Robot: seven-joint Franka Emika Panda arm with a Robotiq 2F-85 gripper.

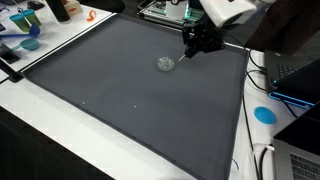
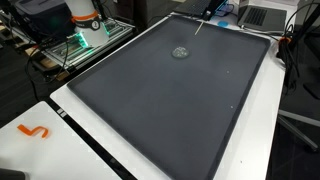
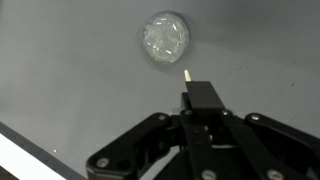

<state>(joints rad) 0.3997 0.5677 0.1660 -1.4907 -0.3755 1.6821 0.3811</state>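
A small round clear object [image 1: 165,64], like a transparent lid or dish, lies on the dark grey mat [image 1: 130,95] near its far side. It also shows in the other exterior view [image 2: 181,52] and in the wrist view [image 3: 165,38]. My gripper [image 1: 193,46] hovers just beside it, a little above the mat. In the wrist view the fingers [image 3: 200,96] are closed together on a thin pale stick [image 3: 185,73], whose tip points toward the clear object without touching it. The stick shows as a thin slanted line in an exterior view [image 2: 200,26].
The mat [image 2: 170,110] lies on a white table. A blue disc [image 1: 264,114] and a laptop [image 1: 298,72] sit beside the mat. Bottles and blue items [image 1: 30,40] crowd one corner. An orange hook shape [image 2: 35,131] lies on the table; a wire rack with equipment [image 2: 80,40] stands alongside.
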